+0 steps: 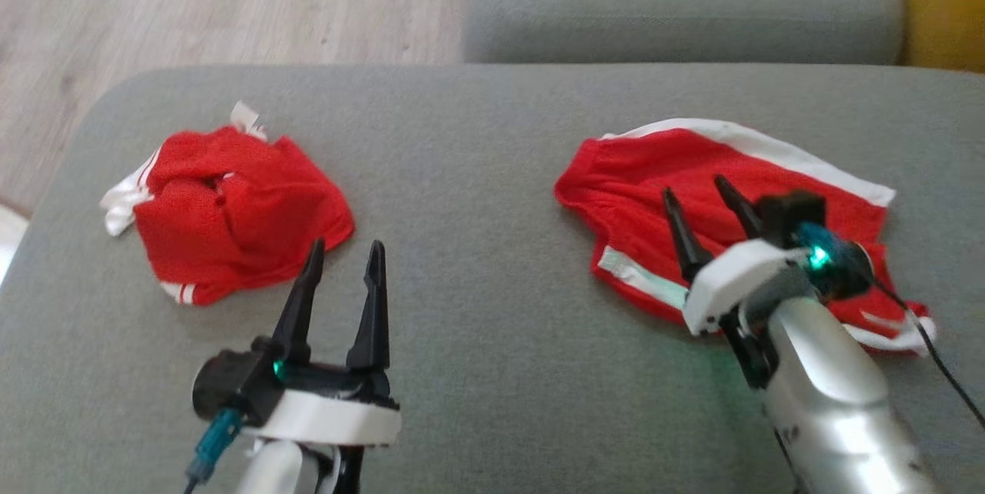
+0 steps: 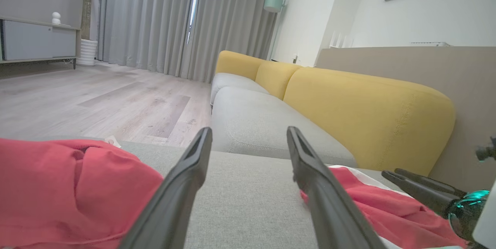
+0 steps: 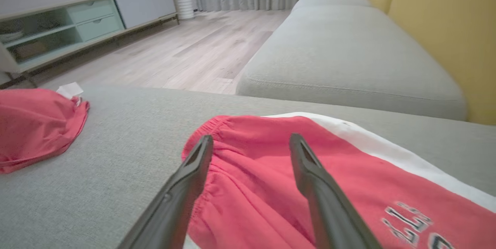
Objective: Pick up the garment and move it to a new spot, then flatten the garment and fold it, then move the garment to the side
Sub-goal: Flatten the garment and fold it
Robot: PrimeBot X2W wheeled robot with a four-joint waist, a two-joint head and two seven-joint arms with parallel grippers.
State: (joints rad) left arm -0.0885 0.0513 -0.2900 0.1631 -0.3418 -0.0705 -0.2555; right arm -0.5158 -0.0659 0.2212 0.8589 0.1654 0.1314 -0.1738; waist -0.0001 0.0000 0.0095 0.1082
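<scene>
From the head view, a grey cushion (image 1: pixel 477 171) carries 2 red pieces. The garment (image 1: pixel 654 163) I take to be the task's lies half spread toward the cushion's right edge. A second red garment (image 1: pixel 238 217) sits bunched near the left edge, well apart from it. The right gripper (image 1: pixel 694 188) hangs over the garment with its fingers spread and nothing between them. The left gripper (image 1: pixel 346 248) is spread too, just beside the bunched piece.

In the left wrist view, the left gripper (image 2: pixel 248 130) gapes over bare cushion between the two reds, holding nothing.

In the right wrist view, the right gripper (image 3: pixel 251 138) stands parted above the garment (image 3: pixel 348 171), near its gathered hem (image 3: pixel 224 123).

The cloth looks light, limp and creased, so it will likely sag and drag. Pinching the firmer hem or the white stripe (image 3: pixel 372 140) should hold better than loose middle fabric.
</scene>
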